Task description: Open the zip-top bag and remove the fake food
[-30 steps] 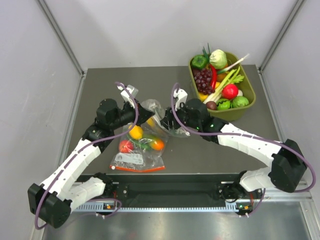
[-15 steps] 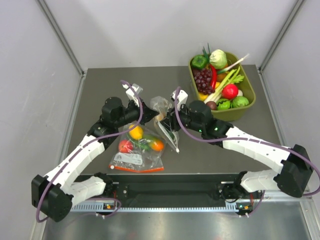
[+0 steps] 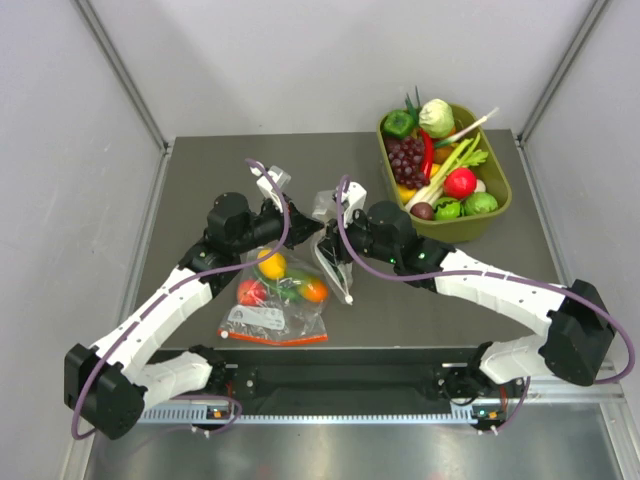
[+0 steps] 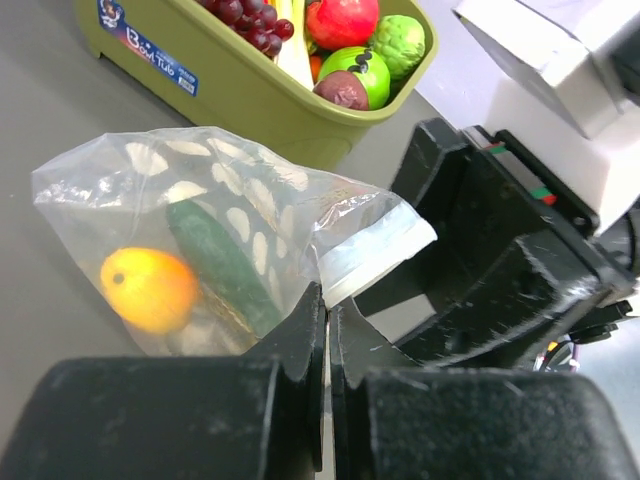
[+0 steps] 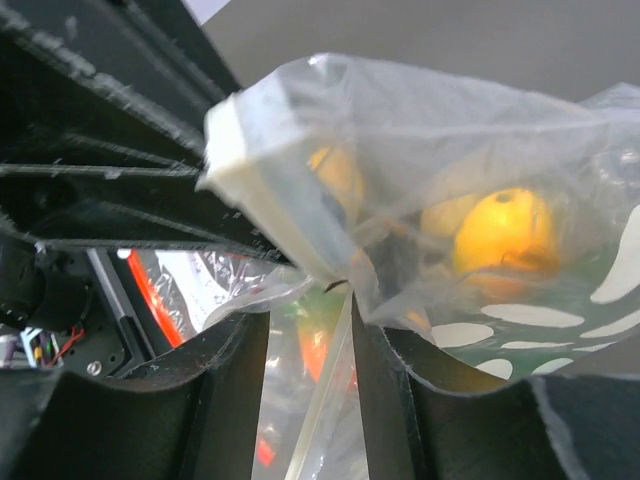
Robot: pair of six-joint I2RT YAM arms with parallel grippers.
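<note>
The zip-top bag [image 3: 324, 222], clear with white dots, hangs between my two grippers above the table. My left gripper [image 4: 327, 300] is shut on one side of the bag's [image 4: 230, 200] mouth, next to the white zip strip. Inside lie the fake food pieces: a yellow mango [image 4: 148, 288] and a dark green cucumber [image 4: 220, 262]. My right gripper [image 5: 310, 320] is open, its jaws apart, with the bag's [image 5: 450, 140] other lip and zip strip hanging loosely in the gap. The mango [image 5: 505, 232] shows through the film there. In the top view the left gripper [image 3: 303, 224] and right gripper [image 3: 334, 236] nearly meet.
A plain clear bag with a red strip [image 3: 275, 300], holding small round fruits, lies on the table under the left arm. An olive-green bin [image 3: 497, 215] full of toy produce stands at the back right, just beyond the hanging bag [image 4: 250, 100].
Both grippers have drawn closer together and moved away from the bases, with the dotted bag lifted and hanging between them. The right jaws have narrowed around the bag's lip.
</note>
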